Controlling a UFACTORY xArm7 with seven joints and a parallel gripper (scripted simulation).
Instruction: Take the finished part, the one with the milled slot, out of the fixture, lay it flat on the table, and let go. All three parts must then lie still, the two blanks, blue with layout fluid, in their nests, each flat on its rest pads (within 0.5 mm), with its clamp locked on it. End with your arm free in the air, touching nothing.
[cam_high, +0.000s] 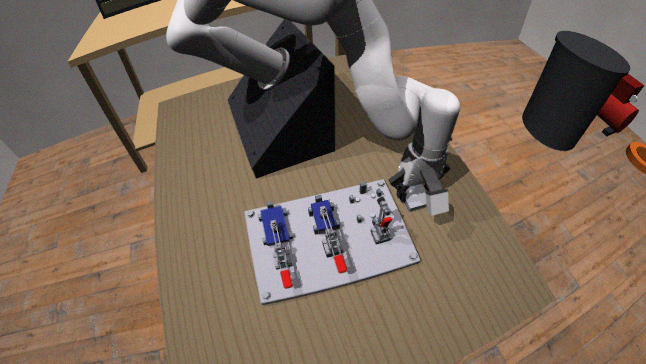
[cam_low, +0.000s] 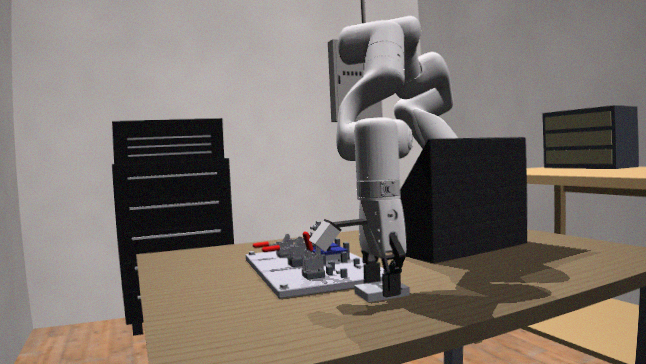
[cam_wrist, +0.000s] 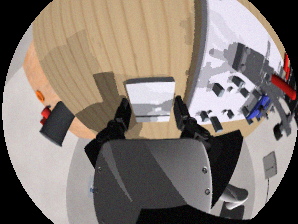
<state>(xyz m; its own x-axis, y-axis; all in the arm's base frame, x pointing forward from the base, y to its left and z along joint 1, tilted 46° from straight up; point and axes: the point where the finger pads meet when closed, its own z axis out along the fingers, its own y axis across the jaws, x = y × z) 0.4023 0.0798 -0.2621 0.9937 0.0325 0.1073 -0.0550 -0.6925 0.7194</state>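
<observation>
The finished part (cam_low: 369, 292) (cam_wrist: 150, 92), a pale grey block, looks flat on the table beside the fixture plate (cam_high: 312, 281) (cam_wrist: 217, 27). My gripper (cam_low: 381, 280) (cam_wrist: 151, 103) is open around it, with a finger on either side and a small gap at each side in the wrist view. The slot is hard to make out. One blue blank (cam_high: 267, 215) sits in the left nest and another blue blank (cam_high: 320, 205) in the middle nest. Their clamp arms reach over them, with red handles (cam_high: 286, 279) (cam_high: 340, 264) laid down. The third clamp (cam_high: 381, 233) stands raised at the bare nest.
Nest posts (cam_high: 363, 188) (cam_wrist: 216, 123) stand on the plate close to my gripper. The black robot base (cam_high: 300, 120) (cam_low: 475, 200) stands behind the plate. A pale block sticks out from the wrist on a bracket. A dark bin (cam_high: 575, 95) stands off the table.
</observation>
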